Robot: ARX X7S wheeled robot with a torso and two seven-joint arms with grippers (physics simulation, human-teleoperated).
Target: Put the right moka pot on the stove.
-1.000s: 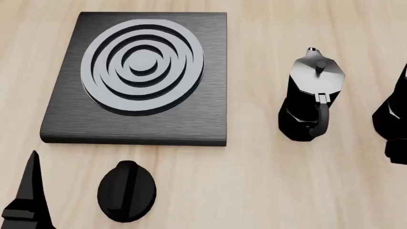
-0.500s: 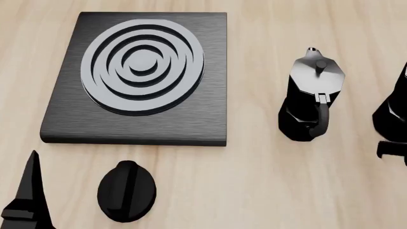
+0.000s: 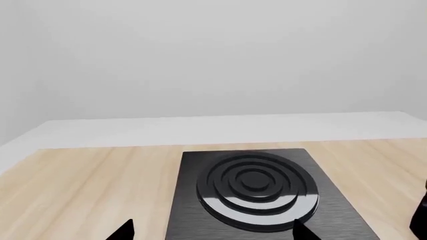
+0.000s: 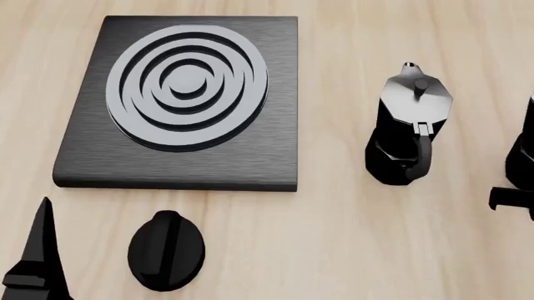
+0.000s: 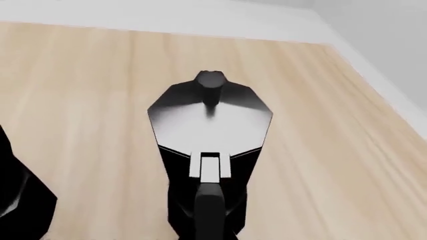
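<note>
Left gripper (image 3: 212, 232) is spread wide. In its wrist view the two black fingertips (image 3: 124, 230) sit far apart with the stove's near edge showing between them, and it isn't holding or touching anything. From the head camera it's just a black spike low on the left, hanging over bare wood near the oval knob.

Right gripper (image 4: 511, 199) is harder. Only a small black bit pokes in at the right edge, just in front of the right moka pot, and its own wrist view shows just the black fingertips at the bottom edge, close on both sides of the pot's handle. So they're close together, but I honestly can't tell if they're touching the pot.

Biggest thing here is the light wood table (image 4: 351, 250). On it, far left, is the stove (image 4: 179, 159), a black brushed slab with grey rings (image 4: 187, 84) and nothing on top.

The right moka pot (image 5: 208, 150) stands upright on the wood at the far right, cut off by the head view's edge, well away from the stove. The wrist camera looks down on its grey lid and handle.

The other moka pot (image 4: 411, 125) stands between it and the stove.

Smallest is the black oval knob (image 4: 165, 251), in front of the stove.
</note>
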